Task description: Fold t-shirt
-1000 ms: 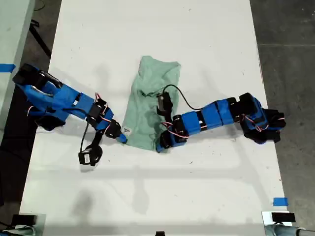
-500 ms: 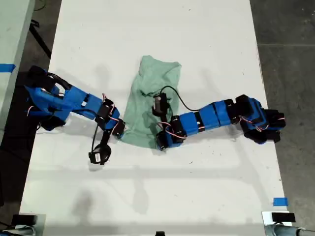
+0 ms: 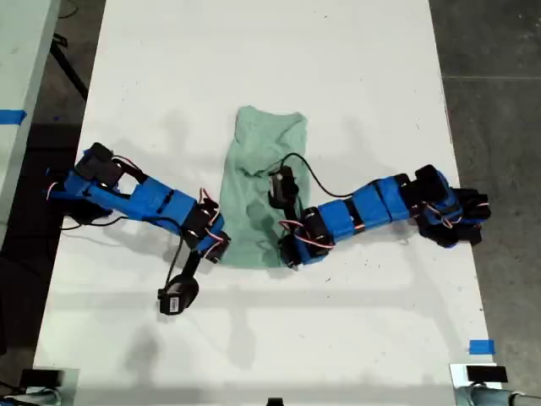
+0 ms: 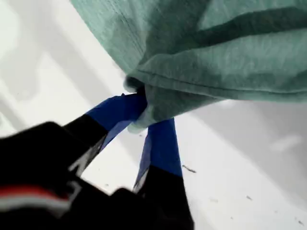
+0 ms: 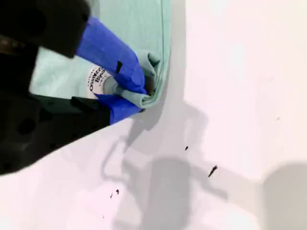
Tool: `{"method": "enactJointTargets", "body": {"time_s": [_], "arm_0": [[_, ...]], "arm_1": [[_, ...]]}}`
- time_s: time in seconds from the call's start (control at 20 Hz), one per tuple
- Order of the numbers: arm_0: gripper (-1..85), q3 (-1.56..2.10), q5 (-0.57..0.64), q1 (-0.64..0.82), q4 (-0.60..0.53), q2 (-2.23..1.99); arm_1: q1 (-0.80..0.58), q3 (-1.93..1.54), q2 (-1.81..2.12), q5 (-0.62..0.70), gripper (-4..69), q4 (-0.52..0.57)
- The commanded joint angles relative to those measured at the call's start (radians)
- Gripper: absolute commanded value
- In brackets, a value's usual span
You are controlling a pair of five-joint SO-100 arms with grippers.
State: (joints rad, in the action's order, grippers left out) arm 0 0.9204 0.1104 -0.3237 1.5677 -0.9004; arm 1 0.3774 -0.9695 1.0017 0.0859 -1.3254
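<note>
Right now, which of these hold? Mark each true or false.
1. My first gripper is shut on a bunched edge of the t-shirt. True.
2. My second gripper is open and clear of the cloth. False: it is shut on a corner of the t-shirt.
3. The t-shirt carries a large printed picture. False: what shows of it is plain pale mint green.
4. The t-shirt rests on a white table. True.
5. A piece of blue tape sits on the table near the exterior view's lower right corner. True.
</note>
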Motion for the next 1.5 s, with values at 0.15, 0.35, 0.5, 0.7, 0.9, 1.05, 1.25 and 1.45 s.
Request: {"method": "enactJointTargets", "body": {"time_s": [0.15,0.35,0.5,0.7,0.9,1.05,1.25,1.45], "arm_0": [[0.0,-0.124,0.021,-0.046,0.048,-0.114],[0.0,-0.124,0.041,-0.020,0.072,-0.173],[0.0,-0.120,0.094,0.044,0.127,-0.227],[0.0,-0.124,0.221,0.176,0.198,-0.333],[0.0,-0.118,0.403,0.370,0.207,-0.333],[0.0,-0.132,0.525,0.518,0.189,-0.310],[0.0,-0.135,0.655,0.657,0.129,-0.288],[0.0,-0.138,0.741,0.744,0.071,-0.250]], "arm_1": [[0.094,0.018,0.285,0.017,-0.9,0.000],[0.034,0.006,0.308,0.081,-0.9,-0.011],[-0.044,-0.005,0.313,0.110,-0.9,-0.032],[-0.156,-0.005,0.353,0.132,-0.9,-0.107],[-0.282,-0.041,0.357,0.201,-1.0,-0.147],[-0.393,-0.120,0.357,0.267,-1.0,-0.130],[-0.520,-0.152,0.365,0.356,-1.1,-0.124],[-0.629,-0.155,0.376,0.419,-1.1,-0.123]]}}
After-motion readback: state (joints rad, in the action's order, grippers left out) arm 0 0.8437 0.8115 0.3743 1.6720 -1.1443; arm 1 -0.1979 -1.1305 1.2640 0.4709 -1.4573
